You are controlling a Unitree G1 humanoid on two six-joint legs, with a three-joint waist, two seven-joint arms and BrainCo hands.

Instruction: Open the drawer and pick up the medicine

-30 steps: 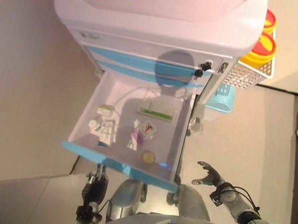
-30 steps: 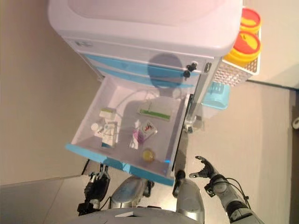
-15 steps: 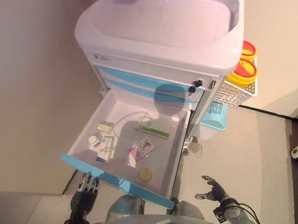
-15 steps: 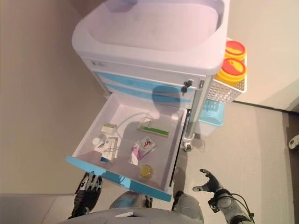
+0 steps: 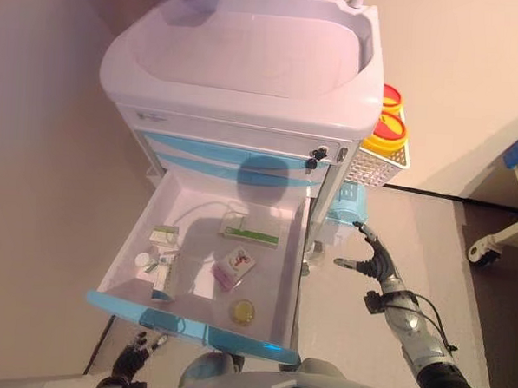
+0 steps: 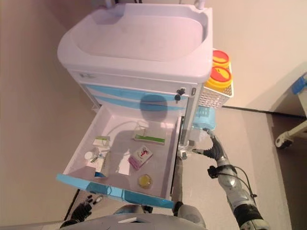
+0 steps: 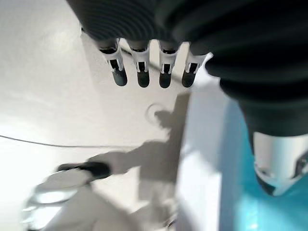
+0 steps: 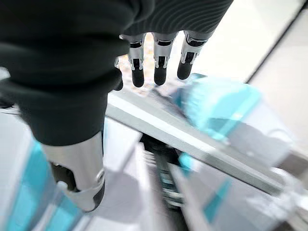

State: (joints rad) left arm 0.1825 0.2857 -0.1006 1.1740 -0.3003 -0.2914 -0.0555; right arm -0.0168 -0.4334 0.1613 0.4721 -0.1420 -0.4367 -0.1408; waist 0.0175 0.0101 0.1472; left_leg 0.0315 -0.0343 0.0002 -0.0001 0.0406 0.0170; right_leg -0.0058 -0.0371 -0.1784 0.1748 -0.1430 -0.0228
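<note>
White drawer with blue front [image 5: 284, 247] stands pulled out, exposing small medicine boxes and packets [image 5: 235, 267] on its floor; right hand [image 5: 373, 257], fingers spread and empty, beside it; left hand [image 5: 130, 358] below the front, fingers relaxed, holding nothing.

Medical cart [image 5: 248, 67] with white top at twelve o'clock, blue-fronted closed drawers beneath. A middle drawer [image 5: 192, 316] pulled fully out toward six o'clock, blue front panel nearest. Inside: green-striped flat box [image 5: 250, 235] toward the back, pink-and-white packet [image 5: 234, 267] at centre, small round yellow tin [image 5: 241, 311] near the front, cluster of small white boxes and a bottle [image 5: 157, 263] along the nine o'clock side. White mesh basket [image 5: 371, 165] hung on the cart at two o'clock, holding red-lidded yellow containers [image 5: 386, 131]. Right hand [image 5: 373, 259] raised at four o'clock, fingers spread, holding nothing, just beside the drawer's side. Left hand [image 5: 130, 358] low at seven o'clock, below the drawer front.
</note>
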